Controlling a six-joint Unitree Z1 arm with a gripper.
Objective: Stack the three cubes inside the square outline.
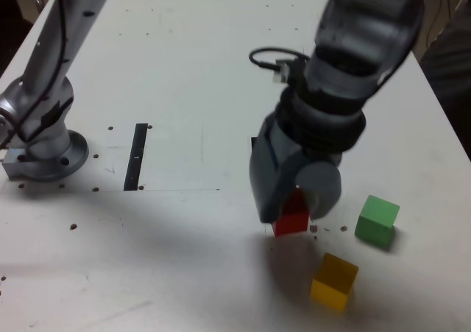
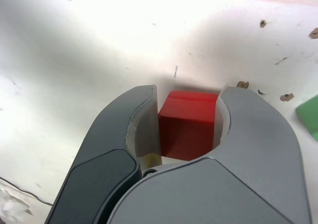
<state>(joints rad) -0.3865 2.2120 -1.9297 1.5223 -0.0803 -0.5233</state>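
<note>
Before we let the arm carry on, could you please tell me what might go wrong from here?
The red cube might slip or twist if the gripper holds it off-centre. Swinging low toward the exterior view's right, the arm could also knock the nearby green cube.

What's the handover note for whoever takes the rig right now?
Gripper: shut on the red cube; can't tell whether the cube is off the table.
Green cube: loose on the table, exterior view's right.
Yellow cube: loose, nearer the camera than green.
Square outline: mostly hidden; only a black bit shows behind the arm.
Done: red gripped; no stack seen.
Left: likely all three cubes to place and stack.
</note>
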